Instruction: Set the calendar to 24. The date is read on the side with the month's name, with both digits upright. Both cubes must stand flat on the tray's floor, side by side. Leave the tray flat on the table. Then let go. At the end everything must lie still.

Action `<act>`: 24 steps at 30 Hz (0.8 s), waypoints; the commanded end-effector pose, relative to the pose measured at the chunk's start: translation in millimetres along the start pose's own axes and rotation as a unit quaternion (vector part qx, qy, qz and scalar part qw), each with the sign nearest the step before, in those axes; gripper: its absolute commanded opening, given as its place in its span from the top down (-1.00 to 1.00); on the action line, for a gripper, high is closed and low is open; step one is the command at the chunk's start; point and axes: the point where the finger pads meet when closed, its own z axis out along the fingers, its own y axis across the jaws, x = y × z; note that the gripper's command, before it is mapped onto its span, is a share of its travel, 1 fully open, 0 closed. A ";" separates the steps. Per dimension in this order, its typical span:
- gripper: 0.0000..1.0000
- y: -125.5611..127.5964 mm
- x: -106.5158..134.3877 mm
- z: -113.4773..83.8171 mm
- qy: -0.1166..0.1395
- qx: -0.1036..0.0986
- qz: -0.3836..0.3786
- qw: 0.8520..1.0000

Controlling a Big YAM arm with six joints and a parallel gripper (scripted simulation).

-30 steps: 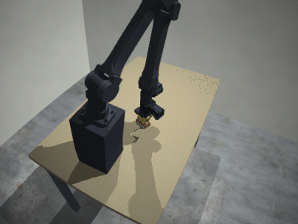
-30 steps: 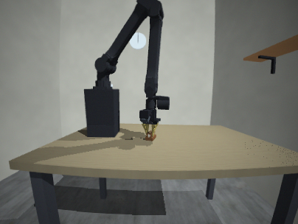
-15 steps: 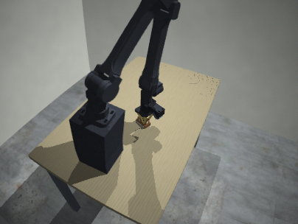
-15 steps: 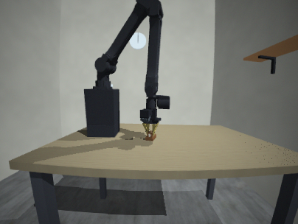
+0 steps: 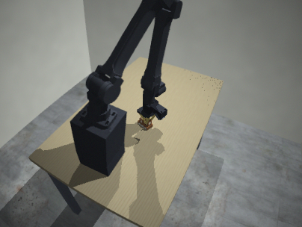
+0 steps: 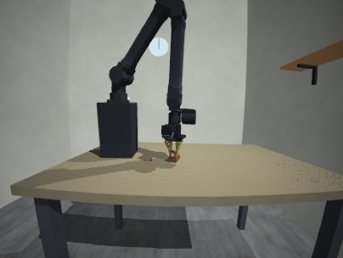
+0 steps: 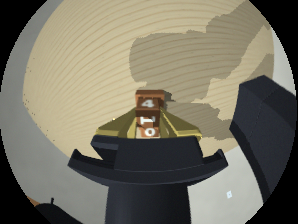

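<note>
Task progress: partway, by my judgement; a cube showing a 4 (image 7: 148, 103) sits at the tray, while the second cube is in the grip; a 24 is not yet confirmed, and letting go is left.
Tray: the small red-brown tray (image 5: 145, 127) (image 6: 173, 159) (image 7: 150, 93) is on the table (image 5: 179, 149) (image 6: 212, 178) (image 7: 90, 65), around the middle in the top view, well in from the edges; whether it lies quite flat I cannot tell.
Held cube: the nearer cube (image 7: 148, 126) shows a sideways 1 and a 0; no 2 is visible, and the month's name is out of sight, so the reading stays open.
Gripper: the gripper (image 5: 145, 122) (image 6: 173, 154) (image 7: 147, 110) is about a third open, its yellow fingers closed on that cube.
Arm: the arm (image 5: 153, 56) (image 6: 176, 59) folds high at the elbow, forearm dropping steeply, fingers down over the tray; its base (image 5: 99, 142) (image 6: 116, 129) stands towards the table's left edge in the exterior view.
Next: seat both cubes side by side, digits upright; release gently, lest the tray tip.
</note>
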 end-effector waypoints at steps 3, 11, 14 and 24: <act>0.51 -1.9 2.7 -8.3 0.000 0.000 -0.013 1.000; 0.51 -1.4 2.5 -11.3 0.000 -0.001 -0.011 1.000; 0.51 -2.8 2.3 -11.0 0.000 0.001 -0.010 1.000; 0.51 -2.2 2.3 -12.8 0.000 0.000 -0.009 1.000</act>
